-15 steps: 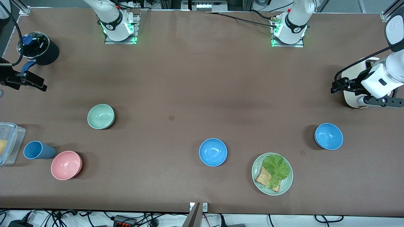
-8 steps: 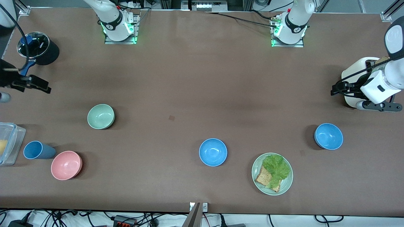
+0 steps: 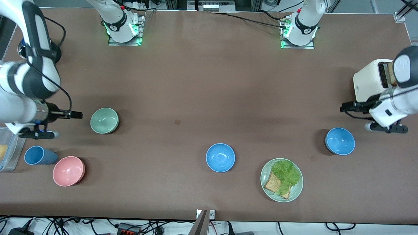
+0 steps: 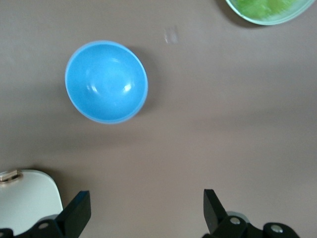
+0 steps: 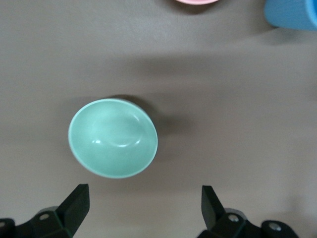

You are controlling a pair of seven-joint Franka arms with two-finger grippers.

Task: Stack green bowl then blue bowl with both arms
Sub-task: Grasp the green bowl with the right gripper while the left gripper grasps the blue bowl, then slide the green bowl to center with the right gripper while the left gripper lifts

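Both arms had swung in over the last second. The right gripper (image 3: 76, 115), a moment before up by the black pot at the counter's (image 3: 196, 81) corner, now hung over bare counter just beside the green bowl (image 3: 104, 120), toward the right arm's end. The left gripper (image 3: 346, 107) had dropped from over the toaster (image 3: 370, 81) and hung near the blue bowl (image 3: 340, 141) at the left arm's end. Nothing on the counter had shifted: every bowl sat empty and upright where it was.

That read as the approach, with no grasp begun. In the right wrist view the fingers (image 5: 74, 203) stood wide apart and empty, the green bowl (image 5: 113, 138) just ahead of them. In the left wrist view the fingers (image 4: 77, 210) were likewise spread, with the blue bowl (image 4: 106, 82) ahead and off to one side.

A second blue bowl (image 3: 220, 157) sat mid-counter, nearer the front camera; which one was meant could only be guessed, though the left arm looked set on the one beside it.

The right arm now covered the pot, the container at the counter's edge was cut off, and the toaster's slot was partly hidden by the left arm.
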